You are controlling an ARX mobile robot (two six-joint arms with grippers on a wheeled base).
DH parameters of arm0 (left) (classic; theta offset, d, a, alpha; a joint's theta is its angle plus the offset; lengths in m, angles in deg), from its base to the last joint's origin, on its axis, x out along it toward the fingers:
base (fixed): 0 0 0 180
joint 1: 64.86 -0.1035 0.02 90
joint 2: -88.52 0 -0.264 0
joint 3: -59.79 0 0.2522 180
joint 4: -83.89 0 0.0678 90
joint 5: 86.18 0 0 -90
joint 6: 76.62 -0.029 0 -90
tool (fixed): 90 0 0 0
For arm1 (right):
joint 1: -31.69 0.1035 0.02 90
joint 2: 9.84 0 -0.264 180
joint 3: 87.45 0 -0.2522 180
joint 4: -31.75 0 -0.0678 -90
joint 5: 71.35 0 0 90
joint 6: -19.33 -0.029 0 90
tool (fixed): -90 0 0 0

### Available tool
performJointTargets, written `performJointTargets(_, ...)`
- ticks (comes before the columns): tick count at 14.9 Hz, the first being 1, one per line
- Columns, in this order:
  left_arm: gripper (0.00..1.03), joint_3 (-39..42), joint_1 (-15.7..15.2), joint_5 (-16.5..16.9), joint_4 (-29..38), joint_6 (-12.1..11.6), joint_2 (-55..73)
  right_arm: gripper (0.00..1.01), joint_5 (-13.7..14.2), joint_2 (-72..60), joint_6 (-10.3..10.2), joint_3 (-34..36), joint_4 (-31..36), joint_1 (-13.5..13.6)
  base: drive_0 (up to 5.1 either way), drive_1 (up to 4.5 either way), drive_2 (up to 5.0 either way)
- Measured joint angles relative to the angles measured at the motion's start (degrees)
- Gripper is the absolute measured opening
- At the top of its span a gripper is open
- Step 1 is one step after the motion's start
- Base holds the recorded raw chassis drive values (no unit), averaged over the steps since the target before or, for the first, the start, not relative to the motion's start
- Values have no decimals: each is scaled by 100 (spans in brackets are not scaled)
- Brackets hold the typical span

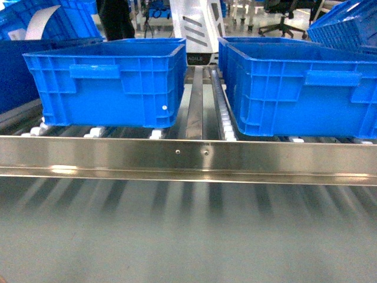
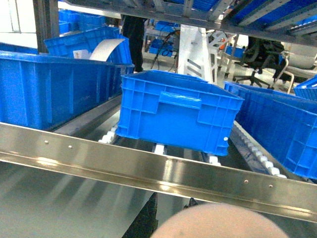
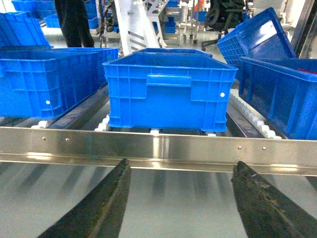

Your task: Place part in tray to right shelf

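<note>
The right shelf is a silvery rack whose flat front rail (image 1: 118, 154) carries two screws; the same rail (image 2: 148, 166) (image 3: 163, 146) runs across both wrist views. In the left wrist view, a blurred beige rounded shape, the part (image 2: 223, 223), fills the bottom edge close to the camera. It covers most of my left gripper (image 2: 172, 197), whose two dark fingertips stand close together just below the rail. My right gripper (image 3: 182, 162) is open below the rail, with nothing between its fingers. The tray is out of view. Neither gripper shows in the head view.
Two blue bins stand on the roller lanes, one on the left (image 1: 112, 79) and one on the right (image 1: 300, 88), with a white roller strip (image 1: 222, 109) between them. More blue bins are stacked at the sides. A white machine (image 1: 197, 29) and office chairs stand behind.
</note>
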Motion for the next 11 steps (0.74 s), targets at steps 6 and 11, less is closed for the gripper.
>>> performJointTargets(6, 12, 0, 0, 0, 0, 0, 0, 98, 0, 0, -2, 0, 0, 0, 0, 0, 0)
performJointTargets(11, 12, 0, 0, 0, -2, 0, 0, 98, 0, 0, -2, -2, 0, 0, 0, 0, 0)
